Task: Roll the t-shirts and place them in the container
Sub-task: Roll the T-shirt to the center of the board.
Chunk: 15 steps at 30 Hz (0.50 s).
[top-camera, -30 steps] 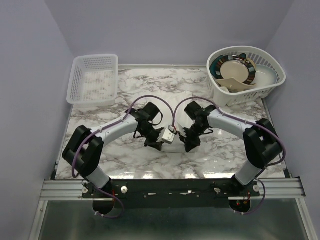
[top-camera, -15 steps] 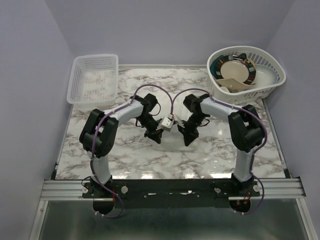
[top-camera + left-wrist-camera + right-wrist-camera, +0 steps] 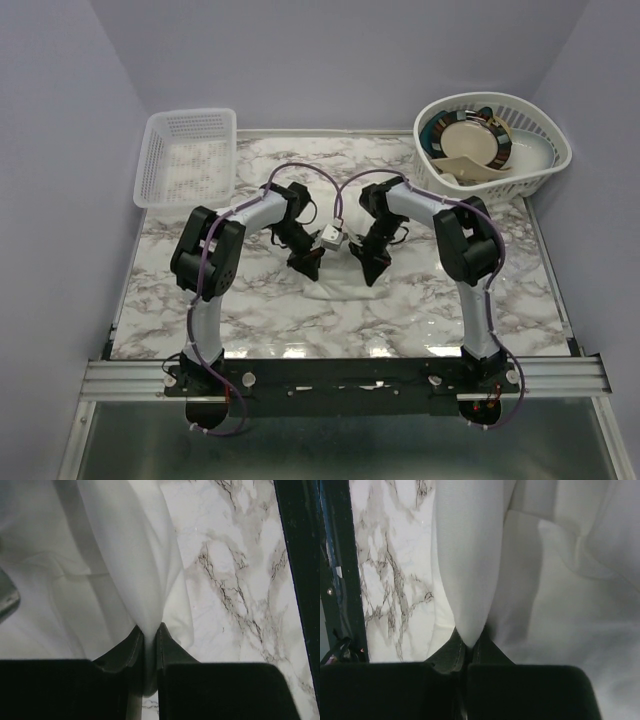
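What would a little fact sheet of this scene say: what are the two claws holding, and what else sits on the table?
Left gripper: shut on a hanging fold of the soft white cotton t-shirt
Right gripper: shut on a fold of the same white cloth
Surface: marble-patterned table
Far left corner: rectangular white plastic mesh basket
Far right corner: rounded white plastic basket holding plates

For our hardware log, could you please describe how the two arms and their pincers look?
The left arm and right arm have silver-grey links with bulky black joints; a purple cable loops along each. The left pincer and right pincer are black, with two tapered fingers.
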Motion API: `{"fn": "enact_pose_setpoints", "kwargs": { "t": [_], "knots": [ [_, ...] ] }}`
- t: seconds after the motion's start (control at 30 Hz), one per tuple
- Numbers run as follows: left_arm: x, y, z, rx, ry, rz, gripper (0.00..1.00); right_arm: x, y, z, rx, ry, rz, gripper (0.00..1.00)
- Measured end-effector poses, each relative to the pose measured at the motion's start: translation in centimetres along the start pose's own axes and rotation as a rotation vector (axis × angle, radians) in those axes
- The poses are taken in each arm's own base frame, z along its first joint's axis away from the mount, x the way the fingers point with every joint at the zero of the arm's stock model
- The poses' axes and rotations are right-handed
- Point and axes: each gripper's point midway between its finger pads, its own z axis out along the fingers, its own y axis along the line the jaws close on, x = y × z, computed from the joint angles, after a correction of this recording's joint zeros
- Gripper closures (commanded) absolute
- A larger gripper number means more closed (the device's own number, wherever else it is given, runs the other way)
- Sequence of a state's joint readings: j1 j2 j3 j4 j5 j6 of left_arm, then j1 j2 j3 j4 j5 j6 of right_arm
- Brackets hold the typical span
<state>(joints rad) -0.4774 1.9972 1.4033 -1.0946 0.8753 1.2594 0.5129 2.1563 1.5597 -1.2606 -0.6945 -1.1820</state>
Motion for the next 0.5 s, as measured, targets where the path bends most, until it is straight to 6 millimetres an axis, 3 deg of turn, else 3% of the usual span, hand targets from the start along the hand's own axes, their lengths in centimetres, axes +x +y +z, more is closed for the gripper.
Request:
{"fn": "enact_pose_setpoints", "kwargs": {
  "t": [0.03, 0.13, 0.2, 0.4, 0.5],
  "knots": [
    [0.0, 0.0, 0.0, -0.001, 0.000, -0.006, 0.62, 0.0, -0.2, 0.0, -0.004, 0.001, 0.000, 0.96],
    [0.3, 0.5, -0.4, -0.023, 0.004, -0.032, 0.53, 0.0, -0.5, 0.0, -0.015, 0.006, 0.002, 0.96],
    [0.9, 0.7, -1.0, -0.053, 0.008, -0.060, 0.51, 0.1, -0.7, 0.2, -0.031, 0.012, 0.009, 0.95],
    [2.6, -0.3, -4.8, -0.222, 0.020, -0.129, 0.38, 0.1, -1.1, 0.1, -0.059, 0.032, 0.016, 0.94],
    [1.6, -1.3, -6.2, -0.344, 0.017, -0.072, 0.27, 0.2, -1.3, 0.2, -0.079, 0.041, 0.041, 0.93]
  ]
}}
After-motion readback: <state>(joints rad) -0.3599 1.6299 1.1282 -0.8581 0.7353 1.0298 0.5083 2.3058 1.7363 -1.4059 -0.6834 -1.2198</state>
